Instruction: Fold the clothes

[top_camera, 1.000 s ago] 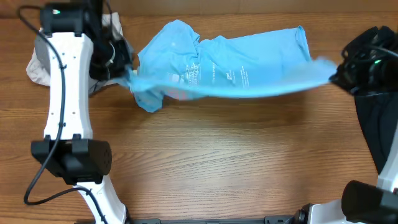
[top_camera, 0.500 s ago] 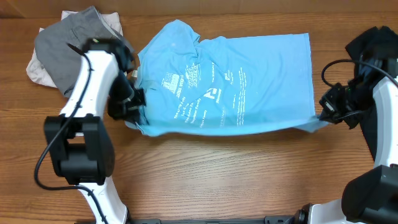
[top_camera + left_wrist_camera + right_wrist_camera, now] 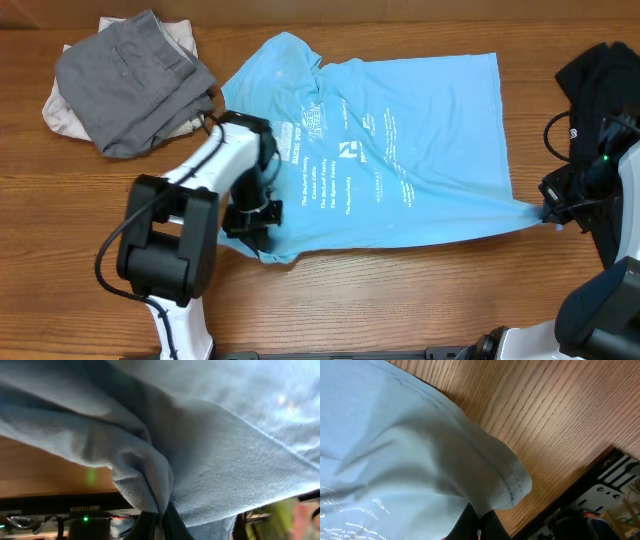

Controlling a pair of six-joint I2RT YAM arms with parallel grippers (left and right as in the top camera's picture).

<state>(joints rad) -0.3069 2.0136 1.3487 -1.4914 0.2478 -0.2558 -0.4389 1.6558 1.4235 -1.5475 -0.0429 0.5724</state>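
Counter (image 3: pixel 400 300) surface carries all items of the task. The largest is the light blue T-shirt (image 3: pixel 420 150), which lies at the centre, opened out with its print facing up. It is mostly flat, with wrinkles at the far-left shoulder and a drawn-out tip at the near-right corner. No fold is visible in it.

A grey garment (image 3: pixel 130 75) sits at the far-left corner in a loose bundle on top of an off-white garment (image 3: pixel 58 115). Whether either is properly folded cannot be told. A black garment (image 3: pixel 600 75) lies heaped at the far-right edge, partly behind the right arm.

Assessment: the task is at an early stage. The T-shirt appears to be at the spreading step. All of its folds remain to be made, and the black garment looks untouched.

The left fingers (image 3: pixel 175 527) are pressed together on a bunch of blue fabric at the near-left corner of the T-shirt, and the cloth drapes over them. The right fingers (image 3: pixel 492 527) pinch the stitched hem at the near-right corner, just above bare wood. The T-shirt therefore spans the gap between both pairs of fingers, held along its near edge, with the rest resting on the counter.
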